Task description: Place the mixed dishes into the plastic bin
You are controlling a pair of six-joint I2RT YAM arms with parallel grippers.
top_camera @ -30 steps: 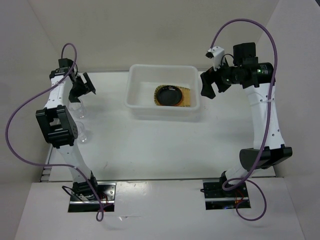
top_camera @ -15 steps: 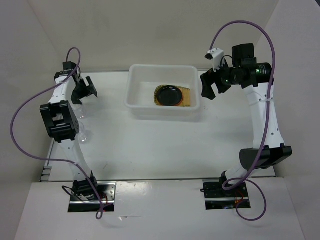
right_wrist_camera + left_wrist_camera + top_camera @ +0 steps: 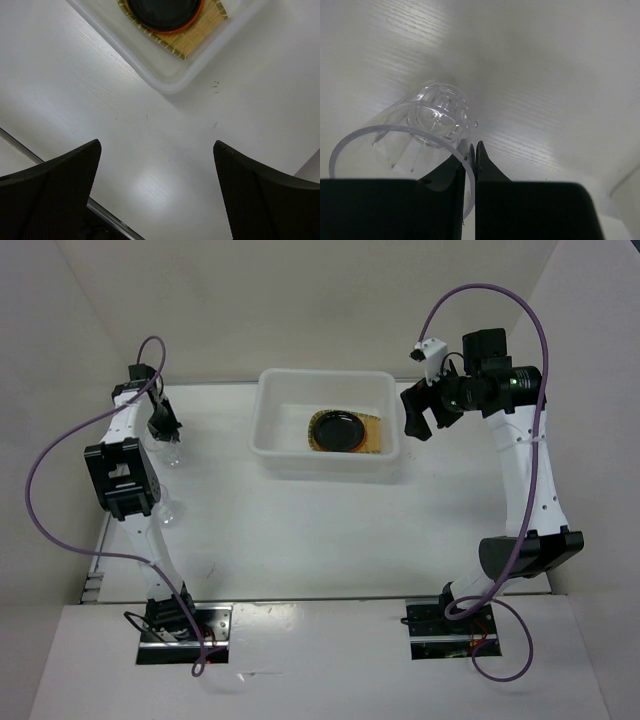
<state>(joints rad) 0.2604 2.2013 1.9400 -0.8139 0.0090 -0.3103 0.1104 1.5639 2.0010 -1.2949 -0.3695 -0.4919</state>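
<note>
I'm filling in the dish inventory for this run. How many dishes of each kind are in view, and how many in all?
Bamboo tray: 1
Orange plate: 1
Black plate: 1
Clear cup: 2
Total: 5

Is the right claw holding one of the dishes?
No, the right claw is open, and only the table shows between its fingers.
</note>
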